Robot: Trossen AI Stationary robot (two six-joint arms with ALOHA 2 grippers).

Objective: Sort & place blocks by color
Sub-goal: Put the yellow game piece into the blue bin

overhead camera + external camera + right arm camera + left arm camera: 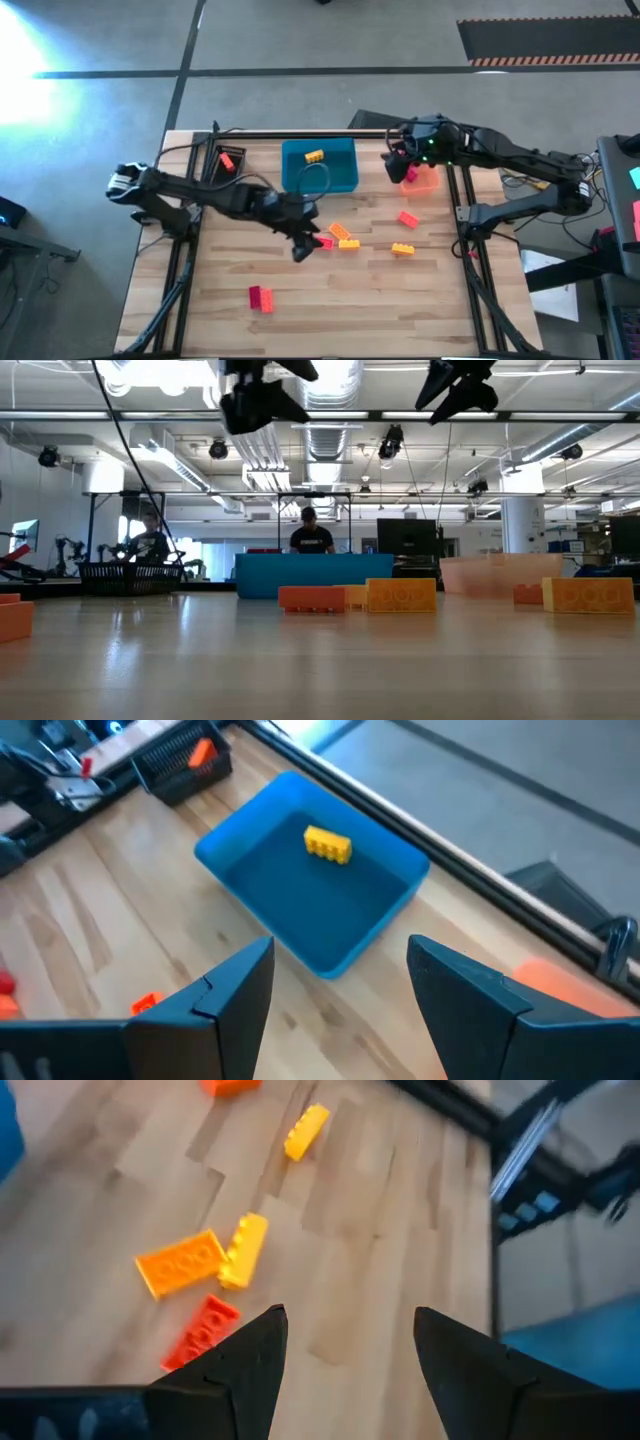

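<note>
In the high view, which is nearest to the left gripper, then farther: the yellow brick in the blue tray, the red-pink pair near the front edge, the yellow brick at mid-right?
From the left gripper:
1. Red-pink pair, toward the front edge.
2. Mid-right yellow brick and the yellow brick in the blue tray: too close to call.

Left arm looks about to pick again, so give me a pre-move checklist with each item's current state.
1. Left gripper open and empty: ok; nothing sits between its fingers.
2. Target within reach: ok; the left gripper hangs above the red block, beside the orange block and a yellow block.
3. Target free to grasp: not ok; orange and yellow blocks touch each other, and the red one lies close by.
4. Blue tray ready: ok; it holds only one yellow block.
5. Right gripper out of the way: ok; open, empty, near the orange tray.
6. Black tray contents: cannot tell fully; one orange-red piece shows.
</note>
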